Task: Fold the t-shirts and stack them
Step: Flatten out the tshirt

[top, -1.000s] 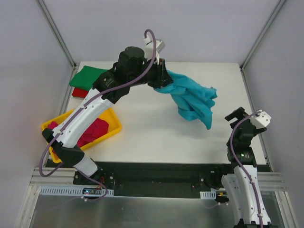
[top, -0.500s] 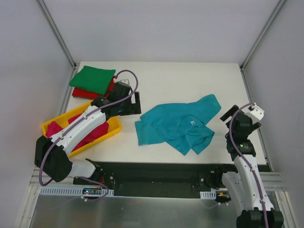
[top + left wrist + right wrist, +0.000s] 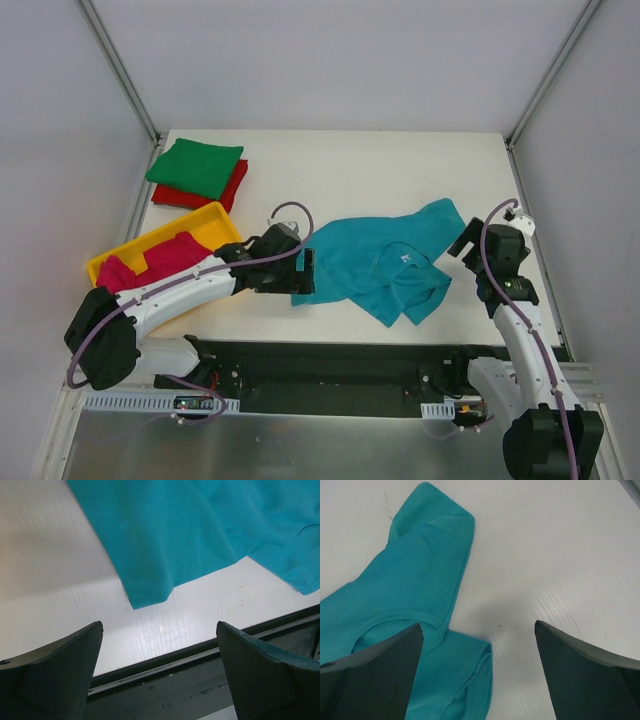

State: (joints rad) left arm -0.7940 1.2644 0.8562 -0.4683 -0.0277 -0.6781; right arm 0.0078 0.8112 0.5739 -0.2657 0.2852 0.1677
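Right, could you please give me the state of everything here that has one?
teal t-shirt: unfolded, crumpled on table, unheld.
red t-shirt: folded, bottom of stack.
green t-shirt: folded, atop the red t-shirt.
yellow tray: partly filled.
magenta t-shirts: unfolded, heaped in yellow tray.
left pincer: open, empty.
right pincer: open, empty.

The unfolded t-shirt [image 3: 380, 262] lies flat on the table [image 3: 380, 165], between the two grippers. One corner of it lies just ahead of the left gripper [image 3: 307, 272], in line with the gap of its fingers, not touching them. The right gripper [image 3: 462, 243] is just beside the shirt's other end, which lies ahead of it and to its left. Left of the left gripper, beside its arm, stands the tray [image 3: 97, 266] with t-shirts [image 3: 165, 258] in it. Beyond the tray, two folded t-shirts [image 3: 195, 167] lie one on the other.
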